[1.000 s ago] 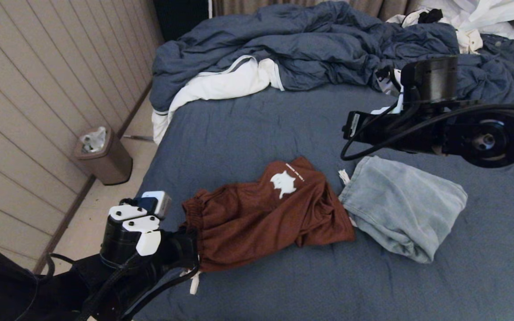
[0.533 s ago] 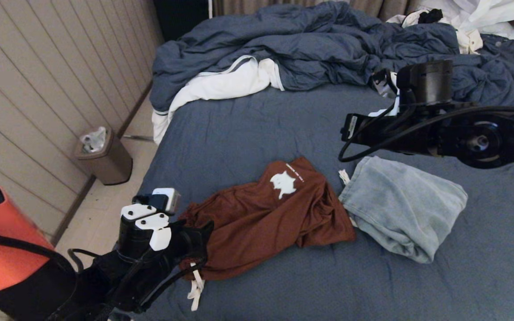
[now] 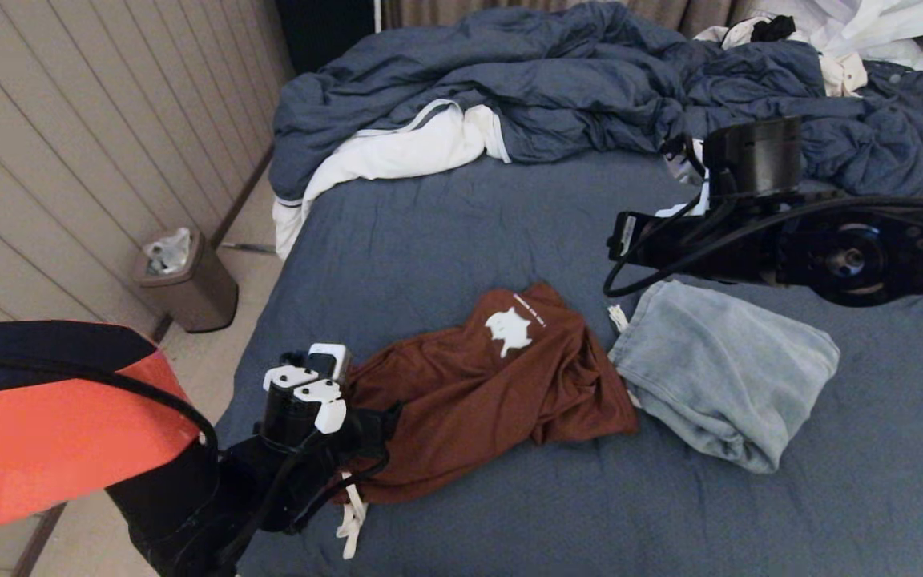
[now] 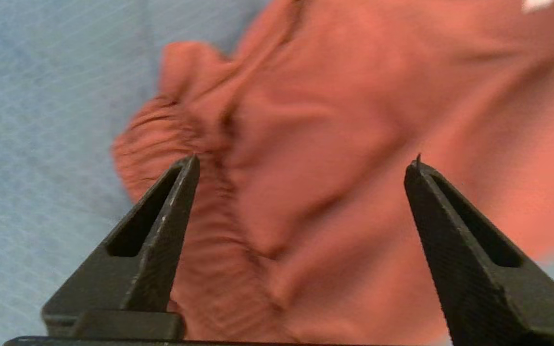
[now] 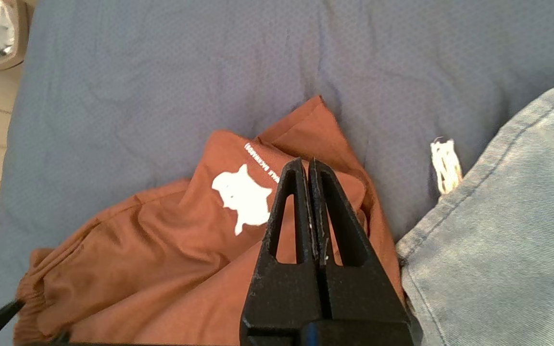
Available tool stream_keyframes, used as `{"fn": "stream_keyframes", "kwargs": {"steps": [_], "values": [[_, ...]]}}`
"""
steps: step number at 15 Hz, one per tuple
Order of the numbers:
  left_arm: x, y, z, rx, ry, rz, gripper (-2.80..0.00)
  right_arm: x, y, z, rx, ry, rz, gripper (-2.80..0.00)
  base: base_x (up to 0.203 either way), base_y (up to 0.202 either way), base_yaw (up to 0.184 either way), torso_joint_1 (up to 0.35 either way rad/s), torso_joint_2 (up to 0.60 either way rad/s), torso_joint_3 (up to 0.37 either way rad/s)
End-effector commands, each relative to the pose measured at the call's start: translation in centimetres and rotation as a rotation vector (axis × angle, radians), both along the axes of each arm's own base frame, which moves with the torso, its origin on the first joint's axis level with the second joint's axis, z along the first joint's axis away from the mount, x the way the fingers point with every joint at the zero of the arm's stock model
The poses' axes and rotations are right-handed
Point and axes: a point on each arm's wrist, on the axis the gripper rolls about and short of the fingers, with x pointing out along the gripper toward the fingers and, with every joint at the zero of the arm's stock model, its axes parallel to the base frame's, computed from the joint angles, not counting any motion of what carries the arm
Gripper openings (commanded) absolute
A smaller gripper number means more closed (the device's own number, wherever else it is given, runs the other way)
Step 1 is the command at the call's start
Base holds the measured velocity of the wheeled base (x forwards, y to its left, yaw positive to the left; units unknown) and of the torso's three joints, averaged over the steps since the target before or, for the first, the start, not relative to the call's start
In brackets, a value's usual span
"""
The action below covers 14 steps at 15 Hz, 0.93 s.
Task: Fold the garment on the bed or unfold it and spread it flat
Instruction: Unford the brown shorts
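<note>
Two garments lie side by side on the bed, and the shorts serve as the landmark. At their gathered waistband end, on the left, sits the left gripper, its fingers spread wide over the rust-brown cloth with nothing between them; a white drawstring trails out just beside it. On the shorts' upper part is a white animal-shaped print with a line of small white lettering beside it (too small to read). Right of the shorts, touching their edge, lies folded pale denim. Above the shorts' right end hovers the right gripper, fingers pressed together, empty.
</note>
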Motion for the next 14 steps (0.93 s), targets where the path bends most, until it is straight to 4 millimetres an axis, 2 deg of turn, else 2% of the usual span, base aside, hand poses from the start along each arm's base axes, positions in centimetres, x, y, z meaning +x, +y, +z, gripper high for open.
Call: {"fn": "stream_keyframes", "kwargs": {"steps": [1, 4, 7, 8, 14], "values": [[1.8, 0.5, -1.4, 0.021, 0.01, 0.034, 0.0, 0.1, 0.1, -0.2, 0.001, 0.006, 0.004, -2.8, 0.0, 0.0, 0.0, 0.0, 0.0, 0.0], [3.3, 0.3, -1.4, 0.028, -0.02, 0.045, 0.0, 0.3, 0.1, -0.5, 0.0, 0.012, 0.004, -2.8, 0.0, 0.0, 0.0, 0.0, 0.0, 0.0], [3.6, 0.1, -1.6, 0.041, -0.028, 0.039, 0.0, 0.3, 0.1, -0.4, 0.0, 0.011, 0.004, -2.8, 0.0, 0.0, 0.0, 0.0, 0.0, 0.0], [3.6, 0.0, -1.6, 0.041, -0.028, 0.037, -2.8, 0.3, 0.1, -0.4, 0.0, 0.012, 0.004, -2.8, 0.0, 0.0, 0.0, 0.0, 0.0, 0.0], [3.2, -0.3, -0.5, 0.022, -0.054, 0.022, -2.8, 0.5, 0.2, -0.6, -0.002, 0.013, 0.003, -2.8, 0.0, 0.0, 0.0, 0.0, 0.0, 0.0]]}}
